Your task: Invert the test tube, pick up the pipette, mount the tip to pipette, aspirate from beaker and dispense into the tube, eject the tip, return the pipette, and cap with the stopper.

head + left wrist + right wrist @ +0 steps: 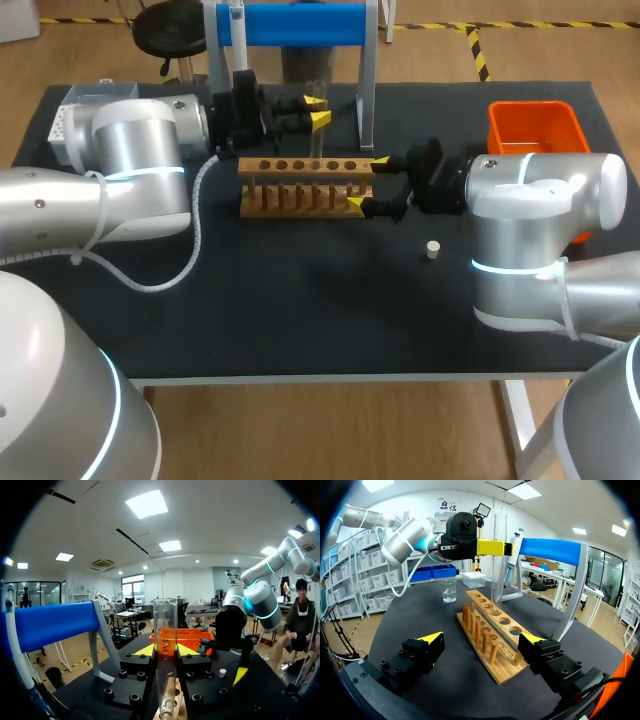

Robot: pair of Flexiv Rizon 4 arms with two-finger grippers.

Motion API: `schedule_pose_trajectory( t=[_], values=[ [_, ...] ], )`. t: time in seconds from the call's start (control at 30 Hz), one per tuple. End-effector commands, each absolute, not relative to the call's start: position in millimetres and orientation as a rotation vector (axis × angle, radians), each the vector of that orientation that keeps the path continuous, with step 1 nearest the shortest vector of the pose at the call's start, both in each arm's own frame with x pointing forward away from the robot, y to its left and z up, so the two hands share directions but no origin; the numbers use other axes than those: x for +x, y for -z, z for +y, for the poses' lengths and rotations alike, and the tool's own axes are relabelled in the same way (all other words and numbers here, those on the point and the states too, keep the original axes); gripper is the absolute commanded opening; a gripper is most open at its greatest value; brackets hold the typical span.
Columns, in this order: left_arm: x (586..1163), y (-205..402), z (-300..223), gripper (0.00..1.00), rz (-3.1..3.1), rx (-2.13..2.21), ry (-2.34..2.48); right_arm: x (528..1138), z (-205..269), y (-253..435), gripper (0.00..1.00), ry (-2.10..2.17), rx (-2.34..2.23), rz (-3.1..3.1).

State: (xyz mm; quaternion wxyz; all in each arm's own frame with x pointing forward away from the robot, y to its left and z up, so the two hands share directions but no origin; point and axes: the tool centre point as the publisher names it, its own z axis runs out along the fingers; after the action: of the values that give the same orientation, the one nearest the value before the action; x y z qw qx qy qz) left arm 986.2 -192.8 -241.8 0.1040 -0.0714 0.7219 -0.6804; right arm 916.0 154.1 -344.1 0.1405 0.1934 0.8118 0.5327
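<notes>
Toward the bench's rear edge, the left gripper [319,110] is clenched on the test tube [165,622]. The tube stands upright, mouth up, with its rounded end in a hole of the wooden rack [300,166] near the bench's middle. If the fingers let go before the tube is fully seated, or pull away crooked, the glass could tip, jam in the hole or drag the rack along. At the rack's right end the right gripper [368,184] is released, one finger on each side without clear contact; a sideways drift would nudge the rack under the held tube. The stopper [432,249] sits loose toward the front right and could be knocked away if brushed.
</notes>
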Motion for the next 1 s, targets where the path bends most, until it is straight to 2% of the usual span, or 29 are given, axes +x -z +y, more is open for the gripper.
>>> schedule_pose_trajectory(
  t=[0.03,1.0],
  values=[
    [985,242,-192,0.0,2.163,-0.218,1.972,915,154,345,1.0,-1.541,0.559,2.341],
    [989,265,-188,0.0,2.201,-0.28,1.976,915,154,345,1.0,-1.541,0.559,2.341]
  ],
)
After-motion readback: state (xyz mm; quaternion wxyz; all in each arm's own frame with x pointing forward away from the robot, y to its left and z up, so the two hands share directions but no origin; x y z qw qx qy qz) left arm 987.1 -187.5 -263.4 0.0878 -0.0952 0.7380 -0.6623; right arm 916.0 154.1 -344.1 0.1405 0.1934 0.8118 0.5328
